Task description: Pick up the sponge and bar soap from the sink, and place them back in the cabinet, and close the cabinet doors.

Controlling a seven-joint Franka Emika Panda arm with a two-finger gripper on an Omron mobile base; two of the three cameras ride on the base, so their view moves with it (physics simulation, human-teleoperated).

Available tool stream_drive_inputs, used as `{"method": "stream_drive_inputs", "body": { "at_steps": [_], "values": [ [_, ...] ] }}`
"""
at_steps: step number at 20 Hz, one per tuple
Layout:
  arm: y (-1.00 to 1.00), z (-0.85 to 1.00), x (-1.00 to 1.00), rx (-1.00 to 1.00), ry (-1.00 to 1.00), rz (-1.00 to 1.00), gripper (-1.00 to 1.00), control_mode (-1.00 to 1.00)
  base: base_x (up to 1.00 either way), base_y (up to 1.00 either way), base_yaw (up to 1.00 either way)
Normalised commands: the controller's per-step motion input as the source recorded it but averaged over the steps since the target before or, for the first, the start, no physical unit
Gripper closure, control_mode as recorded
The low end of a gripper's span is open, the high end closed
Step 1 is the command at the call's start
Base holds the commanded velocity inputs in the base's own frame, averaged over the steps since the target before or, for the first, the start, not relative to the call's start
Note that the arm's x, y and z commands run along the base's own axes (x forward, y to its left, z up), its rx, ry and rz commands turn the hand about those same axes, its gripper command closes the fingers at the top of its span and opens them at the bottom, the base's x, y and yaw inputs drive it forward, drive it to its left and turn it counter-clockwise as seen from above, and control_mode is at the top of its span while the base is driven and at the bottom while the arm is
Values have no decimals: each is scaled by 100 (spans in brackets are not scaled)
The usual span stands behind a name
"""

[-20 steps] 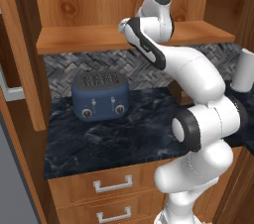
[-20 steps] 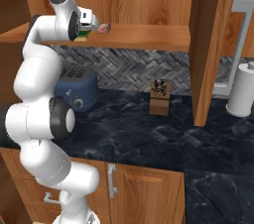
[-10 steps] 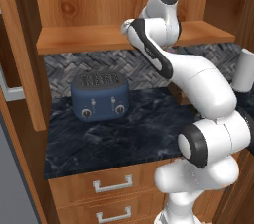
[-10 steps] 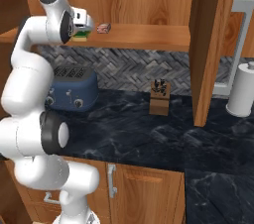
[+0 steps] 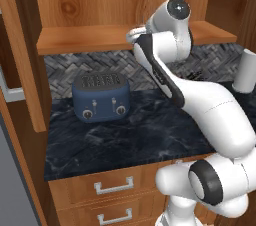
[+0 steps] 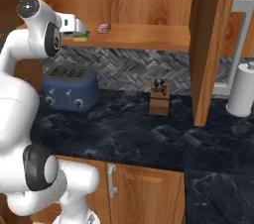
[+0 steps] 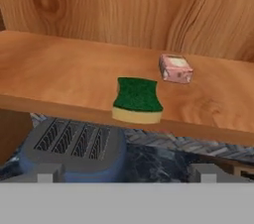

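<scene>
Sponge and bar soap both on the cabinet shelf, gripper spread wide and empty in front of them.

Left base view: the arm rises to the shelf [image 5: 90, 40] of the cabinet [image 5: 125, 0]; the hand itself is hidden behind the arm's own links. Below it the blue toaster [image 5: 101, 96] sits on the dark marble counter [image 5: 125, 145], with bare counter in front of it.
Right base view: the gripper [image 6: 79, 26] is level with the shelf's front edge, the sponge [image 6: 82, 34] just under and beyond it, the bar soap [image 6: 103, 28] further along the shelf. An open cabinet door [image 6: 211, 44] stands well off to that side, a knife block [image 6: 159, 97] below.
Hand view: fingertips [image 7: 45, 174] stand far apart, holding nothing. The sponge [image 7: 138, 100] lies at the shelf's front lip, the bar soap [image 7: 175, 68] beyond it, apart. No readable writing.
</scene>
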Motion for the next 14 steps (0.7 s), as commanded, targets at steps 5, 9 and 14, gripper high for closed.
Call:
{"method": "stream_drive_inputs", "body": {
  "at_steps": [5, 9, 14],
  "values": [
    [1, 0, -73, -10, -14, 0, -100, -100, 0, 0, 0],
    [3, 0, -75, -9, -15, 0, -100, -100, 0, 0, 0],
    [8, 0, -69, -5, -16, 3, -100, -100, 0, 0, 0]
  ]
}}
